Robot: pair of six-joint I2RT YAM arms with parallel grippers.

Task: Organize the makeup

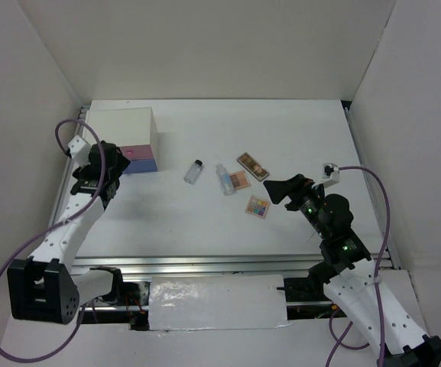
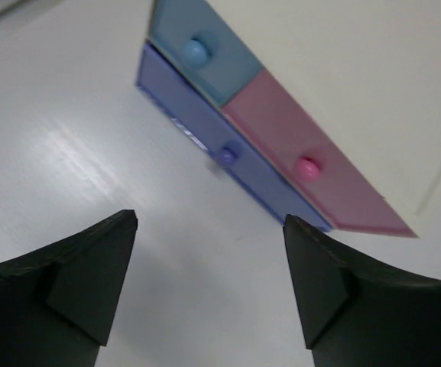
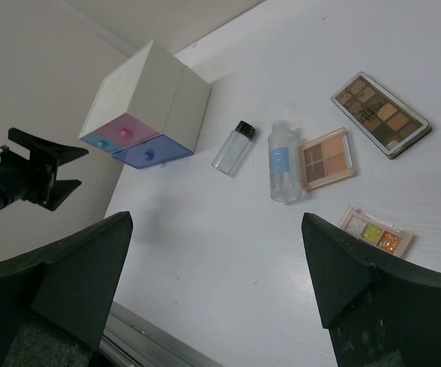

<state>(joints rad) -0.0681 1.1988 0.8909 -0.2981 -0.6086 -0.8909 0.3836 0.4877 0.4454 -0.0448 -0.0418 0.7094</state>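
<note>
STEP: opening storage, judged | left end effector point(image 2: 209, 222) spread, empty, facing violet-blue lower drawer point(image 2: 228, 164) of white box point(image 1: 124, 134) | right end effector point(image 3: 216, 222) spread, empty | makeup point(image 1: 239, 181) loose mid-worktop point(image 1: 205, 222) | NEXT: probably grasp violet-blue lower drawer

Bright, even light falls from overhead, so the white surface point(image 1: 205, 229) and the walls look nearly washed out in the top view. The only shadows there are faint and soft-edged, beside the white box point(image 1: 121, 126) and under the arms. A crinkled white strip point(image 1: 216, 302) at the near edge shows a patchy sheen. The left wrist view is soft throughout: the drawers point(image 2: 235, 153) are blurred, a pale streak of glare crosses the surface at left, and the left end effector point(image 2: 210, 222) shows as dark, underexposed wedges. The right wrist view is sharper on the palettes point(image 3: 381, 115). There the right end effector point(image 3: 217, 222) is dark and out of focus, and a grey shadow lies below the box.
</note>
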